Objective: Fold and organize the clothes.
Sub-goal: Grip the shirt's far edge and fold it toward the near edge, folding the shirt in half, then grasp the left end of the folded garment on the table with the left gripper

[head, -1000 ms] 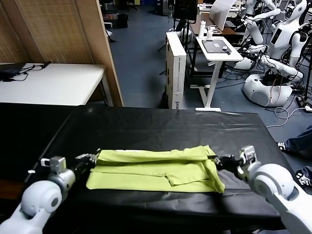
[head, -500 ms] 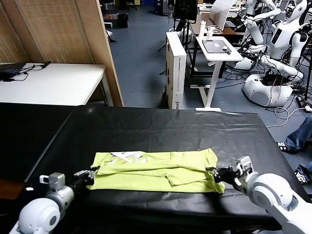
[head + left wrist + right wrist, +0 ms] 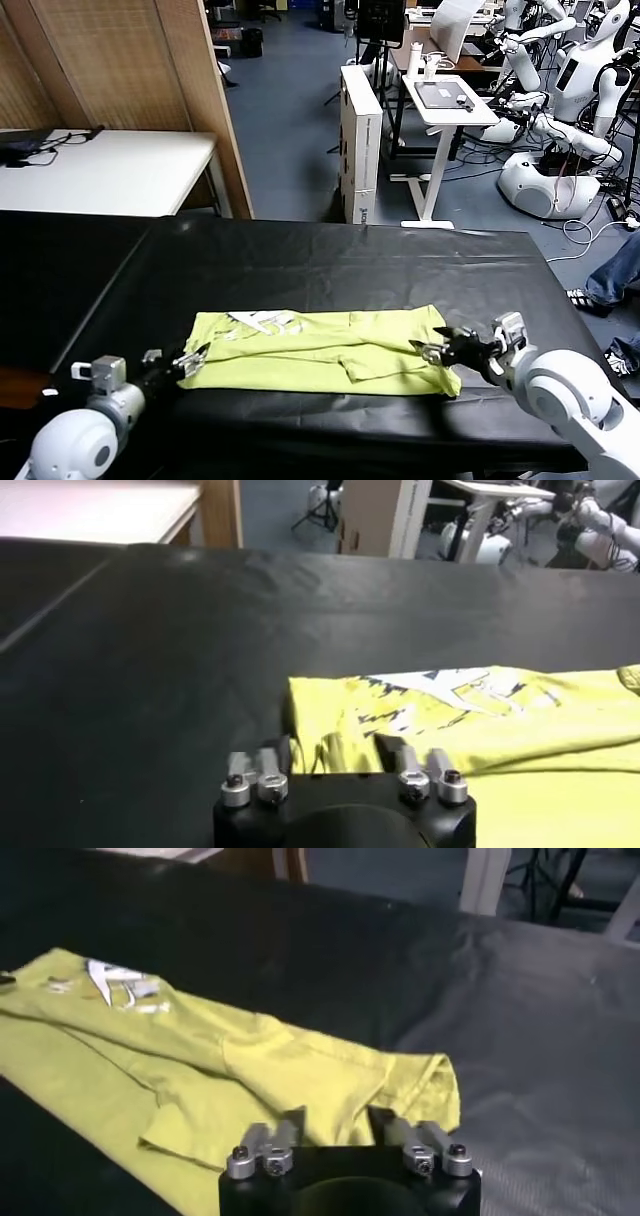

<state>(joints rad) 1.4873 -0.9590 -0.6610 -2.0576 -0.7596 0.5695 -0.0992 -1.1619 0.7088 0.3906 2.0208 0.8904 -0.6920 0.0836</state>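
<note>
Both end effectors, left (image 3: 190,359) and right (image 3: 432,350), stand open and empty at opposite ends of the folded yellow-green T-shirt (image 3: 320,350) on the black table (image 3: 330,260). Best lift both clear evenly, no snagging.

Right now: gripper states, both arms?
Left gripper: open, holding nothing, at the left end of the folded yellow-green T-shirt.
Right gripper: open, holding nothing, at the shirt's right end.
</note>
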